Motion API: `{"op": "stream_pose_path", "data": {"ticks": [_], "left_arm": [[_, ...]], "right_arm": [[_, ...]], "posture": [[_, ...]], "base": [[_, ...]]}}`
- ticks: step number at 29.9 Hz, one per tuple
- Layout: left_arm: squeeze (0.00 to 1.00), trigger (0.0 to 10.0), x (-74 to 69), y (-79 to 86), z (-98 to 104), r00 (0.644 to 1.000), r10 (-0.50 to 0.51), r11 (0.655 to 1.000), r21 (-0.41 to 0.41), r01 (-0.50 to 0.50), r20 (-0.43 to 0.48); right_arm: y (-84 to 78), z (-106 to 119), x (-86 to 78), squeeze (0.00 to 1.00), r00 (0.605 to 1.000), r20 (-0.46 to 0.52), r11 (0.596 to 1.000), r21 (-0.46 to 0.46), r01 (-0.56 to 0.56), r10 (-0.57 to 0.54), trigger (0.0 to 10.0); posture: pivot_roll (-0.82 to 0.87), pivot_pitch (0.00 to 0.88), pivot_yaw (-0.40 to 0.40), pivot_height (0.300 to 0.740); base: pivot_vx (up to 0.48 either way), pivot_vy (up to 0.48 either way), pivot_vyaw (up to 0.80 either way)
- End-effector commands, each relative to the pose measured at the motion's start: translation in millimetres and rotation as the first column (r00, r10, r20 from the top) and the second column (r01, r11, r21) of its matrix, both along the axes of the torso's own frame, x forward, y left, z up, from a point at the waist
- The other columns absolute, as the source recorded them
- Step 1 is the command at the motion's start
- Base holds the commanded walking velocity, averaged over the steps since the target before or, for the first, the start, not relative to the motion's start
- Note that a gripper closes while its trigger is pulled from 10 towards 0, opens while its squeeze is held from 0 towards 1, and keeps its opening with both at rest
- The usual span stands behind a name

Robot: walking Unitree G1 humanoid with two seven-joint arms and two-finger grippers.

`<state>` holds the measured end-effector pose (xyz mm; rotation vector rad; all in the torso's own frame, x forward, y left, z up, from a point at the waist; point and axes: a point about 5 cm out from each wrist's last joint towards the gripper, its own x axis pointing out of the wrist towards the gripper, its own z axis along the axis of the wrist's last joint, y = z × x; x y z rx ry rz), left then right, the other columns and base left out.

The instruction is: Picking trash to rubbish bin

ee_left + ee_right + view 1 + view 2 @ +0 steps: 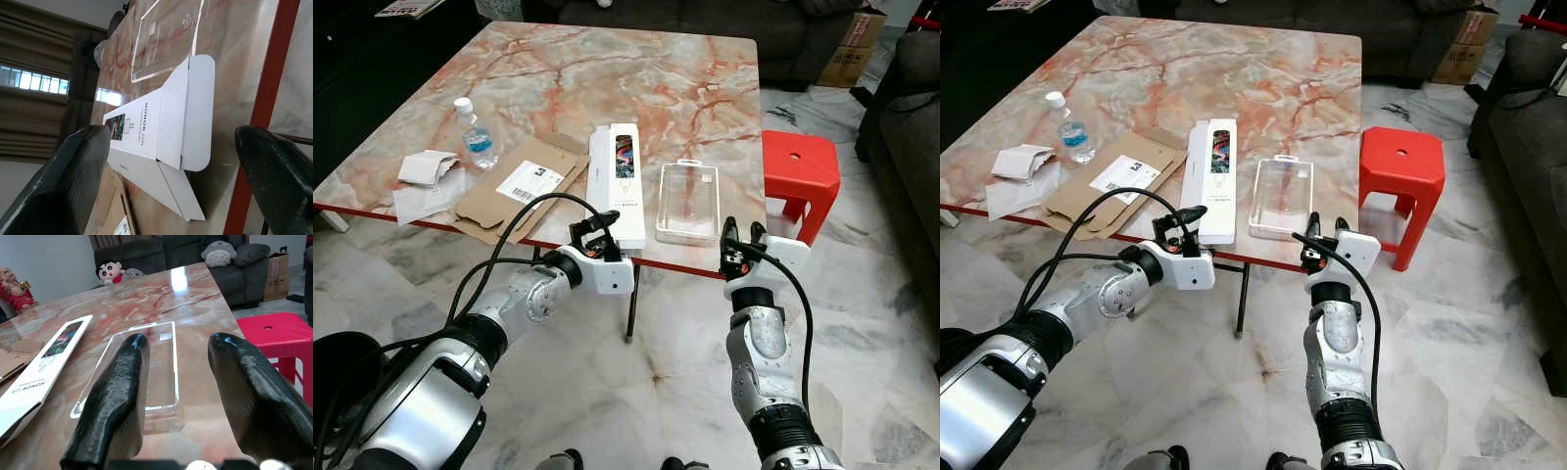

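Note:
A long white phone box (pixel 617 181) lies on the marble table (pixel 607 78) with a clear plastic tray (pixel 688 201) to its right, both near the red front edge. Further left lie a flattened cardboard mailer (pixel 524 186), a small water bottle (pixel 475 135) and crumpled white paper (pixel 426 168). My left gripper (pixel 594 230) is open at the table's front edge, and the box's near end (pixel 161 142) sits between its fingers (pixel 63 181). My right gripper (pixel 741 235) is open at the edge, just right of the clear tray (pixel 164 362), empty.
A red plastic stool (pixel 800 176) stands beside the table's right front corner, close to my right arm. Dark sofas line the back and the right side, with a cardboard carton (pixel 852 49) on the floor between them. The floor is pale marble.

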<state>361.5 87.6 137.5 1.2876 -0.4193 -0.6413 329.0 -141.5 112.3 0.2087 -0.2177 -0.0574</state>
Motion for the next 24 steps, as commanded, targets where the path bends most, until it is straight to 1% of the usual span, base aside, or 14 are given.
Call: {"op": "stream_pose_path", "data": {"ticks": [1,5,11,13,15,18,24], "left_arm": [[0.0,10.0,-0.8,-1.4,-2.9,1.0,0.001,1.0,0.026,-0.001,0.008],[0.0,10.0,3.6,-4.1,-2.4,0.999,0.035,0.998,0.051,-0.036,0.03],[0.0,10.0,4.9,-6.6,-4.3,0.998,0.044,0.996,0.072,-0.047,0.036],[0.0,10.0,6.7,-7.8,-5.0,0.996,0.059,0.994,0.093,-0.065,0.06],[0.0,10.0,6.8,-7.8,-5.0,0.996,0.061,0.993,0.094,-0.066,0.062],[0.0,10.0,11.7,-5.8,-1.0,0.991,0.106,0.99,0.082,-0.113,0.084],[0.0,10.0,14.4,-7.2,-0.5,0.987,0.13,0.987,0.084,-0.138,0.089]], "right_arm": [[2.1,-2.6,0.1,0.0,1.0,-0.014,1.0,0.005,-0.008,0.008,10.0],[1.5,-2.4,-0.1,0.0,1.0,-0.013,1.0,0.003,-0.008,0.008,10.0],[1.1,-2.2,0.0,0.0,1.0,-0.012,1.0,0.004,-0.006,0.006,10.0],[1.3,-1.5,0.0,0.0,1.0,-0.009,1.0,0.004,-0.005,0.005,10.0],[1.3,-1.4,0.0,0.0,1.0,-0.009,1.0,0.004,-0.005,0.005,10.0],[1.0,-1.3,-0.3,0.0,1.0,-0.007,1.0,0.006,-0.004,0.004,10.0],[0.6,-1.6,-0.8,0.0,1.0,-0.007,1.0,0.007,-0.002,0.002,10.0]], "posture": [[0.12,0.149,0.003,0.74],[0.12,0.147,0.001,0.74],[0.12,0.148,0.002,0.74],[0.12,0.149,0.002,0.74],[0.12,0.149,0.002,0.74],[0.11,0.146,0.002,0.74],[0.11,0.149,0.002,0.74]], "base": [[0.0,0.0,0.0],[0.0,0.0,0.0],[0.0,0.0,0.0],[0.0,0.0,0.0],[0.0,0.0,0.0],[0.0,0.0,0.0],[0.0,0.0,0.0]]}}
